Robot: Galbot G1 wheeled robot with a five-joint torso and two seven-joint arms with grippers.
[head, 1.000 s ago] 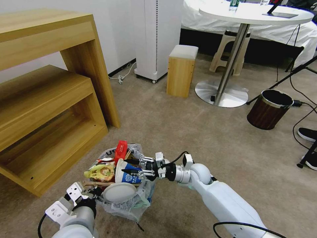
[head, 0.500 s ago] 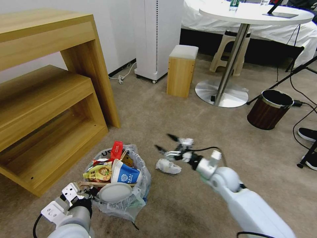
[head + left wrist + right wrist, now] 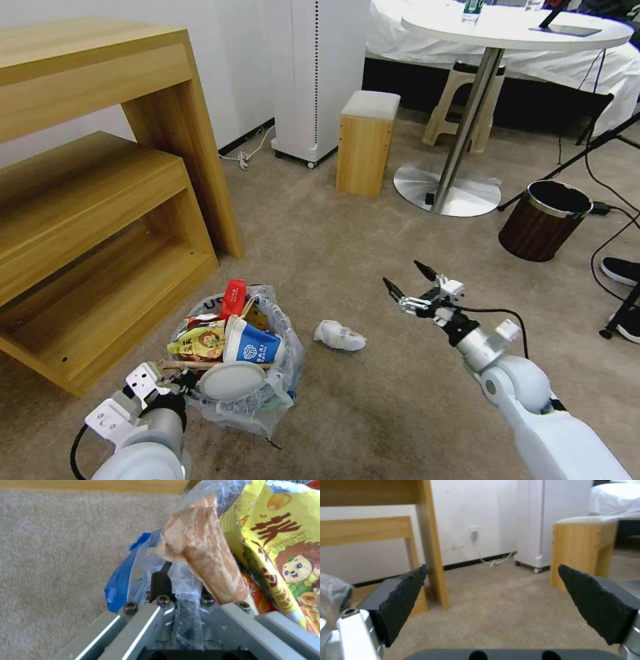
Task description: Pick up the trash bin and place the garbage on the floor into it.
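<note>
Trash bin: in the head view we see the trash bin [image 3: 235,373] at lower left of the frame, held up off the floor [image 3: 347,240], its plastic bag liner bulging with litter.
Bin contents: we make out a blue-white paper cup [image 3: 252,343], a red wrapper [image 3: 233,299], a yellow snack packet [image 3: 199,342] and a white round lid [image 3: 231,381] piled above the rim.
Left gripper: we see the left gripper [image 3: 175,385] at bottom left of the head view, against the bin's near rim. The left wrist view adds what the head view hides: the dark finger [image 3: 161,582] and its partner are clamped on the bag-covered rim [image 3: 186,605], with a brown paper wrapper [image 3: 200,555] and the snack packet [image 3: 283,542] just beside them.
Right gripper: we see the right gripper [image 3: 407,279] at centre right of the head view, above the carpet, apart from the bin. The right wrist view shows its black pads [image 3: 403,595] spread wide with nothing between them, facing the wooden shelf unit [image 3: 370,525] and wooden stool [image 3: 580,542].
Loose garbage: we see a crumpled white tissue [image 3: 339,335] lying on the floor between bin and right gripper, touching neither.
Other bin: we see a brown wood-grain bin [image 3: 543,220] at the right edge, well apart.
</note>
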